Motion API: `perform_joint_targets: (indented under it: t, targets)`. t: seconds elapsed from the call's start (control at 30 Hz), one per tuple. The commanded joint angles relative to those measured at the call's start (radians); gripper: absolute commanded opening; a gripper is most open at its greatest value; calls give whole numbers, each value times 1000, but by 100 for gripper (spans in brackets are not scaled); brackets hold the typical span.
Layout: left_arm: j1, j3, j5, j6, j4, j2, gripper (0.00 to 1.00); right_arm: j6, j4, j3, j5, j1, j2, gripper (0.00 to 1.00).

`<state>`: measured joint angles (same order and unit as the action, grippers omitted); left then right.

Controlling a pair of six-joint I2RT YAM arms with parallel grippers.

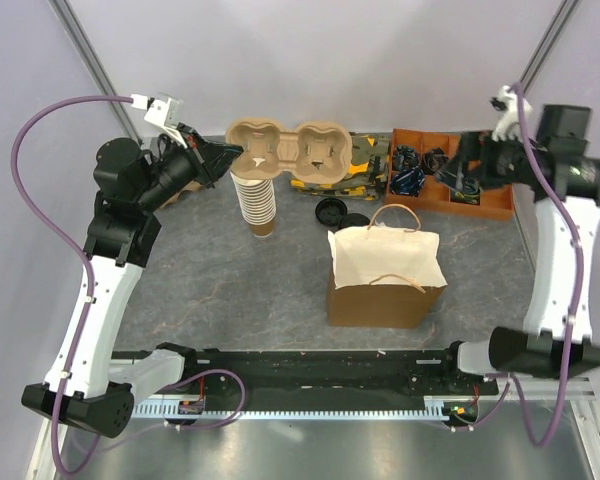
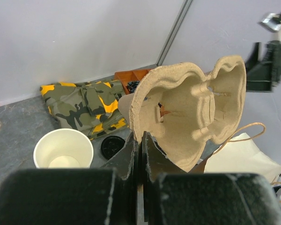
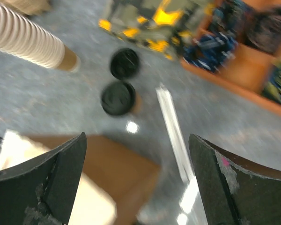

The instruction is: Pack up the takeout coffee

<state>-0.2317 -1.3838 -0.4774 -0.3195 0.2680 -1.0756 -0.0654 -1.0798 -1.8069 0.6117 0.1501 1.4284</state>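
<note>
The takeout coffee [image 1: 355, 222], a small brown cup under a black lid, stands on the table just behind the paper bag [image 1: 385, 275]. In the right wrist view it shows blurred [image 3: 118, 98]. My left gripper [image 1: 228, 155] is shut on the rim of a pulp cup carrier [image 1: 290, 150] and holds it in the air above the stack of lidless cups [image 1: 257, 205]. The left wrist view shows the jaws [image 2: 140, 140] pinching the carrier [image 2: 192, 112]. My right gripper [image 1: 462, 165] is open and empty, high over the orange tray [image 1: 480, 208]. Its jaws [image 3: 136, 138] stand wide apart.
A loose black lid [image 1: 329, 210] lies beside the coffee. A camouflage cloth [image 1: 355, 160] lies behind it. The orange tray holds dark packets. The bag stands open with its handles up. The stack's top cup [image 2: 63, 149] shows below the carrier.
</note>
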Motion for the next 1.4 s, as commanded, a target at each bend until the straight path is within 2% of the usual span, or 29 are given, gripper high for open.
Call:
perform_joint_targets:
  t: [0.0,0.03,0.13,0.37,0.53,0.83,0.93,1.1,1.37]
  targets:
    - [8,8,-27,5,-6,13,2,-226,-334,-29,35,117,-175,98]
    - [8,9,-30,2,-6,16,2,-229,-380,-8,52,126,-187,98]
    - [9,31,-44,-15,-6,25,2,-223,-368,79,46,121,-299,98]
    - [11,86,-69,-67,46,106,2,-120,-286,167,-49,-21,-355,98]
    - [11,138,-66,-82,73,164,2,-103,-264,205,-58,-61,-316,98]
    - [11,149,-59,-69,89,194,2,-76,-239,238,-162,-130,-261,83]
    - [11,155,-64,-91,102,200,2,-83,-238,242,-150,-142,-264,79]
    - [12,172,-75,-119,105,206,2,-88,-235,253,-188,-205,-264,76]
    - [11,152,-105,-82,93,194,2,-109,-252,239,-277,-215,-238,74]
